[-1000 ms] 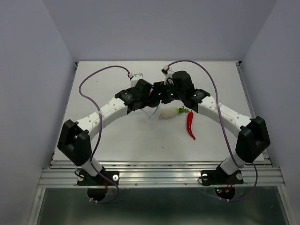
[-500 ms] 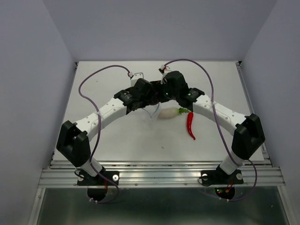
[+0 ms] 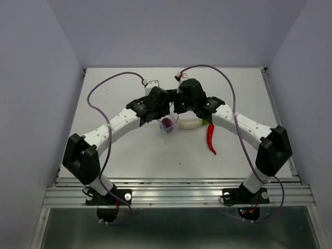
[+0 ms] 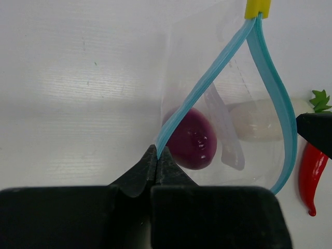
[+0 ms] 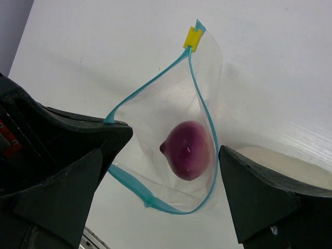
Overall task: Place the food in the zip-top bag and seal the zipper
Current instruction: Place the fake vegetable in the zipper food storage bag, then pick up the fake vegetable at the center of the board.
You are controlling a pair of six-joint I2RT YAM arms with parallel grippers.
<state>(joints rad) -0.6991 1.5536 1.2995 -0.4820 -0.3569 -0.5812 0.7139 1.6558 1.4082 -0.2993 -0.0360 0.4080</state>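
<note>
The clear zip-top bag [image 3: 171, 127] hangs open from my left gripper [image 4: 157, 150], which is shut on its blue zipper [image 4: 207, 78] near one end. The zipper's yellow slider [image 5: 193, 36] sits at the far end. The dark purple onion [image 5: 187, 150] lies inside the bag and also shows in the left wrist view [image 4: 192, 137]. My right gripper [image 5: 160, 151] is open and empty, just above the bag's mouth. The white radish [image 3: 190, 124] lies on the table against the bag's right side. The red chili pepper [image 3: 210, 138] lies to the right of the radish.
The white table [image 3: 129, 150] is walled in by grey panels on the left, right and back. Purple cables [image 3: 104, 85] loop over both arms. One finger [image 4: 316, 132] of the right gripper shows at the right edge of the left wrist view.
The onion, hidden under the right gripper before, now lies inside the bag. The right gripper has shifted a little to the left over the bag's mouth. The left gripper holds still.
</note>
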